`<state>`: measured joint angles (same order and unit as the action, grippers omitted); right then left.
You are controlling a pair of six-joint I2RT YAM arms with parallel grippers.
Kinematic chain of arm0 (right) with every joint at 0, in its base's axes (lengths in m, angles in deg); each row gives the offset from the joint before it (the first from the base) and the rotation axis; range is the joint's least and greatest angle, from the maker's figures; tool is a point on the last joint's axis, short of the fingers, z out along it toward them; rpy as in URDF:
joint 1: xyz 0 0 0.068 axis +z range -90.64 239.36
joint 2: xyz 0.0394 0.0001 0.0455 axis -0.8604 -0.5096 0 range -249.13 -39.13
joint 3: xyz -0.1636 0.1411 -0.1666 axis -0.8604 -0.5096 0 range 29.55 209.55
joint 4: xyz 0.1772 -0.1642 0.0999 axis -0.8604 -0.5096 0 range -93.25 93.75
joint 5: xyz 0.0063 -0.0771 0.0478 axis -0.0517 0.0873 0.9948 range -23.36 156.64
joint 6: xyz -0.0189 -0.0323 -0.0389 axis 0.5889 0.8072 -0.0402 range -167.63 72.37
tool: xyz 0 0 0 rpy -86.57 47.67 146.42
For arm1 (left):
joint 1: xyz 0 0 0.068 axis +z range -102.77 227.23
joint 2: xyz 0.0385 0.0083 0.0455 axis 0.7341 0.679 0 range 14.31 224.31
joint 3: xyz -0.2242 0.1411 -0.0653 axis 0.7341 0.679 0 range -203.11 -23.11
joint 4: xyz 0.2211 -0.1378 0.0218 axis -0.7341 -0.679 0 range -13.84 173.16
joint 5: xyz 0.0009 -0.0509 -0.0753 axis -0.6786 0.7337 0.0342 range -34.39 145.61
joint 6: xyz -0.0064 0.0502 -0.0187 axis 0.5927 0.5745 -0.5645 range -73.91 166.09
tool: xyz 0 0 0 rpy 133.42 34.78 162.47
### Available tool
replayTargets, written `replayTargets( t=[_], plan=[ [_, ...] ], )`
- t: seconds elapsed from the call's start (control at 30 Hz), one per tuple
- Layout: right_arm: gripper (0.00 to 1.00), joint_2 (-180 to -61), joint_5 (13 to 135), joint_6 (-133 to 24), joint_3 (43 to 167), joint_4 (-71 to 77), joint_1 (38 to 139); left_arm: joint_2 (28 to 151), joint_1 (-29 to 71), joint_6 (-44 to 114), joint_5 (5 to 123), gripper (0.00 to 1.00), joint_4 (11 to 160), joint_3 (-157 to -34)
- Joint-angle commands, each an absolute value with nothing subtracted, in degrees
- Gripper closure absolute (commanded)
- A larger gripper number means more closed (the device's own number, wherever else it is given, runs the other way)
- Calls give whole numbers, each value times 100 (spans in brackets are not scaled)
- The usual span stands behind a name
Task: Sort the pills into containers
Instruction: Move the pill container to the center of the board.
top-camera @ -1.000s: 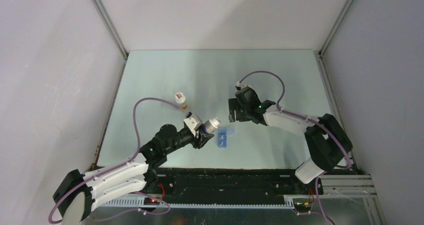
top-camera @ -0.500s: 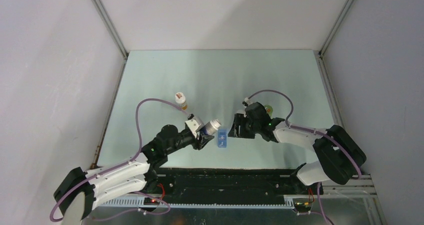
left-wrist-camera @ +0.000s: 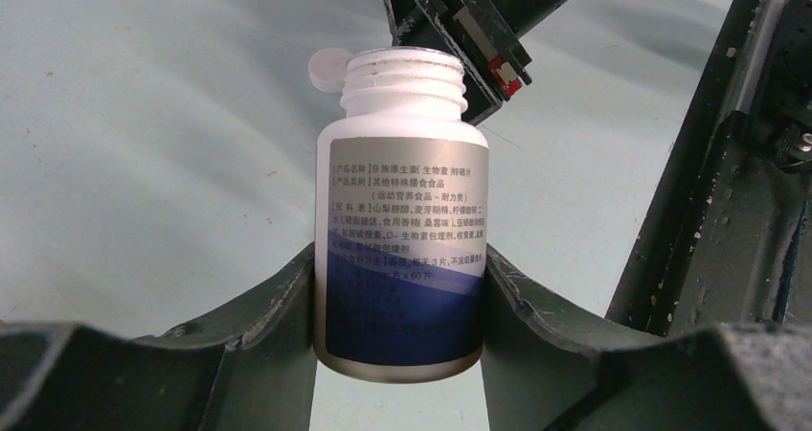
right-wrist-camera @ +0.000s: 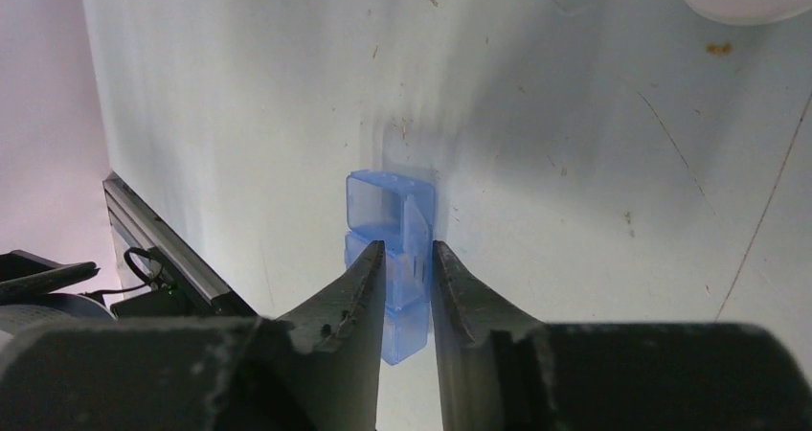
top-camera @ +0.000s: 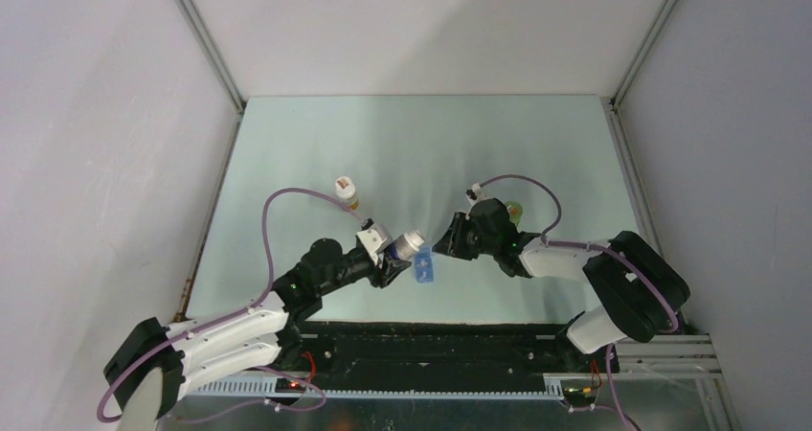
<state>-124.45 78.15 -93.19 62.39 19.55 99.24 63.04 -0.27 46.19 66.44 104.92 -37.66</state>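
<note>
Left gripper (left-wrist-camera: 400,263) clamps one white bottle (left-wrist-camera: 402,192), cap off, its mouth at upper centre of the wrist view. Right gripper (right-wrist-camera: 404,254) hangs over the one blue pill box (right-wrist-camera: 383,201), jaws narrowly parted; whether they touch it cannot be told. From above, the box lies at lower centre between both grippers. One small capped bottle (top-camera: 347,192) stands to its upper left, and one green bottle (top-camera: 517,209) shows behind the right arm.

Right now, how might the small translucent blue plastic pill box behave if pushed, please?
The small translucent blue plastic pill box looks thin-walled, so probably light and likely to slide on the smooth table. Its apparently raised lid may flex or snap shut.
</note>
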Motion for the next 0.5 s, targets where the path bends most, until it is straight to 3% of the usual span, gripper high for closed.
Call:
replayTargets(
  t=[0.0, 0.23, 0.47],
  plan=[
    [75, -12557, 7864, -9381, 6225, 2419, 9852, 6247, -19, 4800, 6719, 100, 10706, -3874],
    [98, -12537, 7945, -9078, 6225, 2244, 9644, 6309, -23, 4847, 6713, 100, 10600, -3920],
    [100, -12137, 8136, -8524, 6336, 1475, 9345, 6386, -24, 4852, 6732, 100, 10519, -3965]
  ],
)
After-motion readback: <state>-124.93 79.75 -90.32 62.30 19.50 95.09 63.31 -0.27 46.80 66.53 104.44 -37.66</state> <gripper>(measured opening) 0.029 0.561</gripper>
